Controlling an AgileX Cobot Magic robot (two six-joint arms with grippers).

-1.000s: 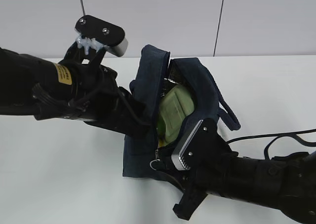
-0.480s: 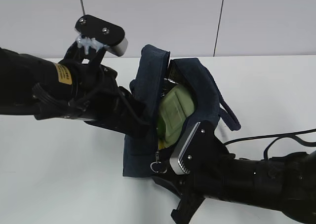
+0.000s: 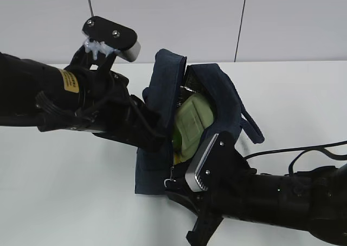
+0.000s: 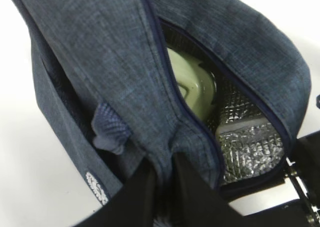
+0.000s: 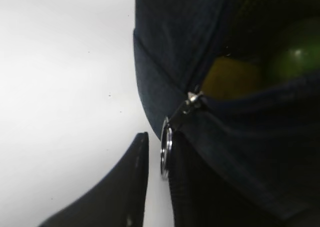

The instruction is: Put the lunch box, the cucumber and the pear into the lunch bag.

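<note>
Apparently all items are loaded: lunch box (image 3: 191, 124), pear (image 5: 227, 77) and cucumber (image 5: 295, 57) sit inside the lunch bag (image 4: 100, 62). Left gripper (image 4: 162, 187) pinches the bag's flap. Right gripper (image 5: 157, 157) jaws straddle the ring pull (image 5: 166, 147), not visibly clamped. Next: clamp ring, draw zipper.

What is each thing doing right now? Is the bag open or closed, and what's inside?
lunch bag: unzipped, top open
lunch box: inside the bag, lid on
pear: inside the bag, partly hidden
cucumber: inside the bag, partly hidden
ring pull: hanging between the right gripper's fingers
left gripper: shut on the bag's flap
right gripper: around the ring pull, grip unclear
</note>
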